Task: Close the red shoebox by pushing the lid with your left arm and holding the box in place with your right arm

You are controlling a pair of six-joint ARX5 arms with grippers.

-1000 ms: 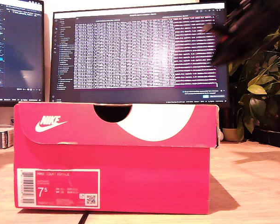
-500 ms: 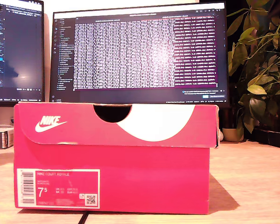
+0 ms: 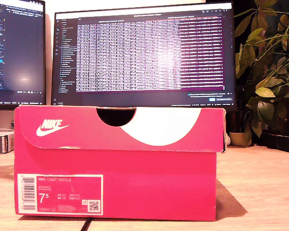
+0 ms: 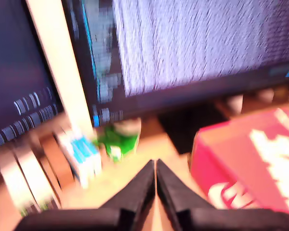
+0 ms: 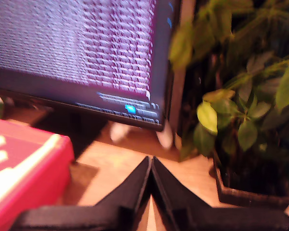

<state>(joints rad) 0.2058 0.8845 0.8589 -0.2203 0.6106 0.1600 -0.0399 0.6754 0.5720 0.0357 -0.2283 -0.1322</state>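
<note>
On the wooden surface [image 3: 260, 183], filling the middle of the exterior view, sits the red shoebox [image 3: 115, 187] with its lid [image 3: 120, 129] down flat over the base. The lid carries a white Nike swoosh and the word NIKE toward the exterior view's left, a white curved shape toward that view's right, and a dark semicircular finger notch at its top edge. A white-bordered red label [image 3: 60, 193] on the box front reads NIKE COURT ROYALE with the size 7.5, a barcode and a QR code (the finer print is too small to read).

My first gripper [image 4: 155, 166] has its fingers [image 4: 137, 190] pressed together at the tips, holding nothing and touching nothing; a corner of the box shows just beside them in the first wrist view, with a green item and some pale boxes beyond, all blurred. My second gripper [image 5: 151, 161] likewise has its fingers [image 5: 176, 192] closed tip to tip and empty, apart from the box, whose red corner shows near them in the second wrist view. Neither arm appears in the exterior view.

Behind the box stands a large monitor [image 3: 144, 53] filled with rows of small text that cannot be read, and a second screen [image 3: 17, 50] at the exterior view's left. A leafy potted plant [image 3: 267, 72] stands at the exterior view's right.
</note>
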